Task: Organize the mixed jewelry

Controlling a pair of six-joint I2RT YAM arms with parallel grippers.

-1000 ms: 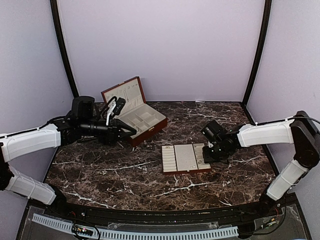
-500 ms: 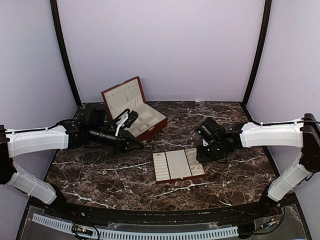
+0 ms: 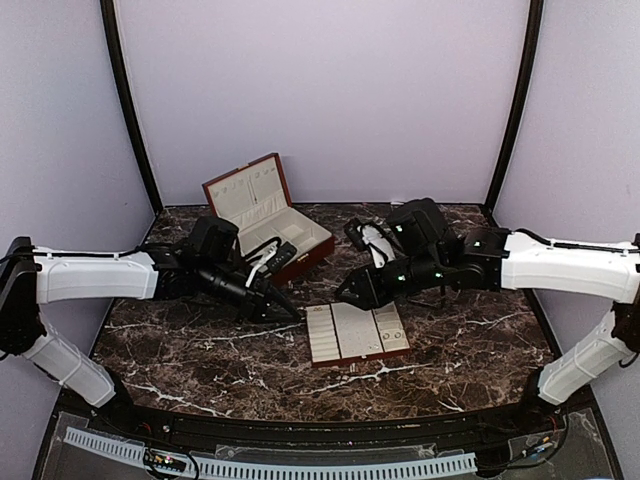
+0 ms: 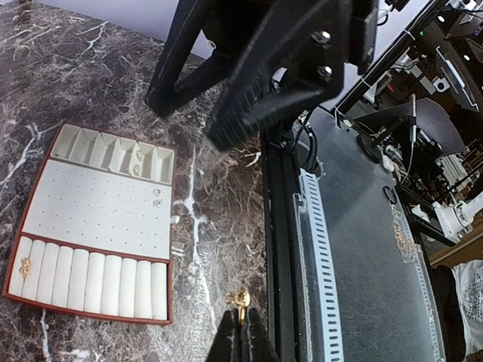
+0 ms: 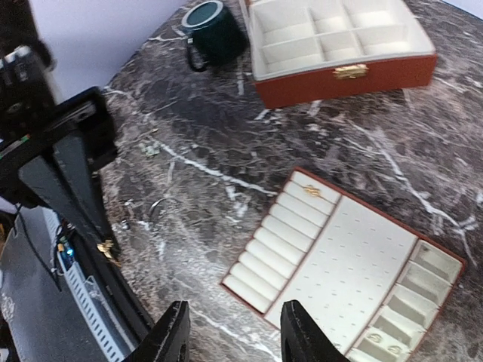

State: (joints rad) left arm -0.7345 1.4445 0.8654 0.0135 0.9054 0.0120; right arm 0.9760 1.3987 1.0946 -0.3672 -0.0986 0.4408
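Left gripper [image 4: 239,318], jaws narrow, pinches one gold jewelry piece [image 4: 240,299] just left of the single tray [image 3: 355,330]. The piece's long axis follows the fingers, pointing past their tips. A second gold piece [image 5: 311,191] lies in the tray's ring rolls. Right gripper [image 5: 235,305], jaws wide, hovers at the tray's far edge.

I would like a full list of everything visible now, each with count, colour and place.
Marble table: one, dark brown, white-veined.
Red-brown wooden box: one, open, cream-lined, far side.
Dark green cup: one, beside the box.
Flat cream-lined tray: one, red-brown rim, centre.
Tiny jewelry pieces: several, gold or pale, in tray; a few loose on table.
Gold jewelry piece: one, just left of tray, gripped.
Left fingers: two, black, shut on that piece.
Right fingers: two, black, open, above table.
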